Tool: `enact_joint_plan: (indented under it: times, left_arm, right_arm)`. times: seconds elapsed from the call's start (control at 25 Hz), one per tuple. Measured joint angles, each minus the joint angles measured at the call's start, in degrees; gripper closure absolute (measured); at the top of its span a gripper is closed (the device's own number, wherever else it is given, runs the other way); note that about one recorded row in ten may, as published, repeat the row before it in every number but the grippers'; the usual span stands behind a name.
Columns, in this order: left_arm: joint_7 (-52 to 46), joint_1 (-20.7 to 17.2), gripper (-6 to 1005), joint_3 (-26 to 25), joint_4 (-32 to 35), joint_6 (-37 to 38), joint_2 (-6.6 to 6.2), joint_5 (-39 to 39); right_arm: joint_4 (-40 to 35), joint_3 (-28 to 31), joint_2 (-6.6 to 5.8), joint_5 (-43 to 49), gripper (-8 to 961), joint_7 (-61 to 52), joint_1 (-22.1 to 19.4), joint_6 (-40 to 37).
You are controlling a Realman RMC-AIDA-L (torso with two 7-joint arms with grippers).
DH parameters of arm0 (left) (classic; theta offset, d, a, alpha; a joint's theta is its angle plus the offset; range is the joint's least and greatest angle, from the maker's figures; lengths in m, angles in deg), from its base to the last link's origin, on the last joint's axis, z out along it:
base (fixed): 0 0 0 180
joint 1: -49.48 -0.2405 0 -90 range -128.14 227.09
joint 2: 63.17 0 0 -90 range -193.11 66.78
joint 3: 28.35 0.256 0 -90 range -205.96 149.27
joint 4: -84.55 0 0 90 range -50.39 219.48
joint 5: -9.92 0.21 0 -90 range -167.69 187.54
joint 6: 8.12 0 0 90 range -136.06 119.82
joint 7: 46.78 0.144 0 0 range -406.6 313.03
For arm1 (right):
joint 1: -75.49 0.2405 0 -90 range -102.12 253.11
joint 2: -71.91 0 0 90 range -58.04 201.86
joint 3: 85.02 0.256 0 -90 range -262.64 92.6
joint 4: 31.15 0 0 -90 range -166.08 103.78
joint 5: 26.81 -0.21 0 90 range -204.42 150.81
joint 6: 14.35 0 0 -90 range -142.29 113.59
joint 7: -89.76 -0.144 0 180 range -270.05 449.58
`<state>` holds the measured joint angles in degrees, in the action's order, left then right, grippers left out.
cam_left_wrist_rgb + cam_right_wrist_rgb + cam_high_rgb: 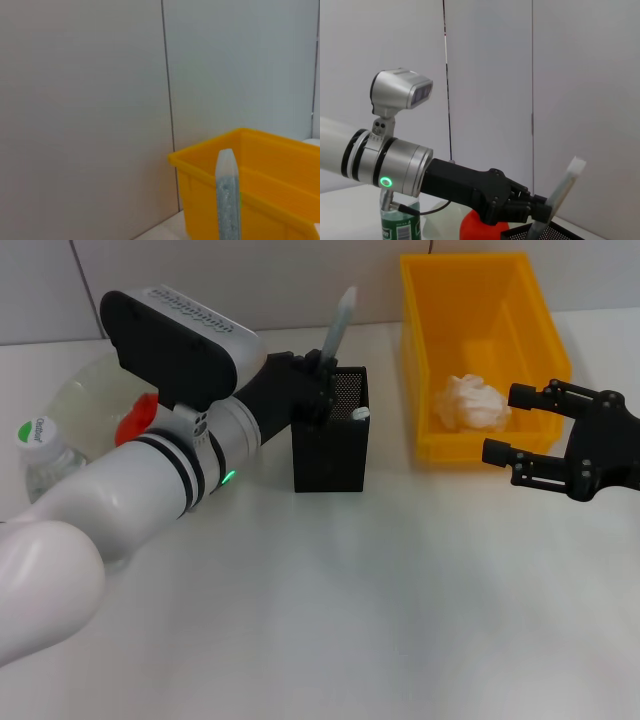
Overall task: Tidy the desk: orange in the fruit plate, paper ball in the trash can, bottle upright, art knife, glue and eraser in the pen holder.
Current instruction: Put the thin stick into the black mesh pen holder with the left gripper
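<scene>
My left gripper [318, 380] is shut on the grey art knife [340, 322], holding it upright over the black mesh pen holder [330, 445], lower end at the rim. The right wrist view shows the same grip [532, 211] on the knife [563, 190] above the holder [542, 232]. The knife [227, 200] also stands in the left wrist view. A small white item [360, 413] sticks up inside the holder. The paper ball [470, 402] lies in the yellow trash can [480, 290]. The orange [135, 420] rests on the pale fruit plate [85, 390]. The bottle [40, 445] stands upright. My right gripper [505, 425] hangs open beside the can.
My left arm's white forearm [120, 500] crosses the left side of the desk, partly hiding the plate and orange. The yellow can [260, 170] stands against the back wall. White desk surface lies in front of the holder and the can.
</scene>
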<state>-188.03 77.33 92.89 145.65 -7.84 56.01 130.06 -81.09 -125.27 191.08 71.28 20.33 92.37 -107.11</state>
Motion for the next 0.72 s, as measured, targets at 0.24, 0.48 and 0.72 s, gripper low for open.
enact_joint_plan:
  times: [0.24, 0.48, 0.72]
  left_arm:
    - [-0.08, 0.00, 719, 1.00, -0.77, -1.74, 0.00, -0.24]
    - [-0.16, 0.23, 708, 1.43, -1.14, -2.21, 0.00, -0.49]
    - [-0.43, 1.54, 610, 2.01, -1.75, -1.50, 0.00, -0.98]
  right_arm:
    - [-0.09, 0.00, 0.01, 0.00, 185, 0.00, -0.05, -0.06]
    - [-0.13, 0.00, 0.01, 0.00, 185, -0.04, -0.08, -0.06]
    - [-0.04, 0.00, 0.01, 0.00, 185, -0.08, -0.09, -0.06]
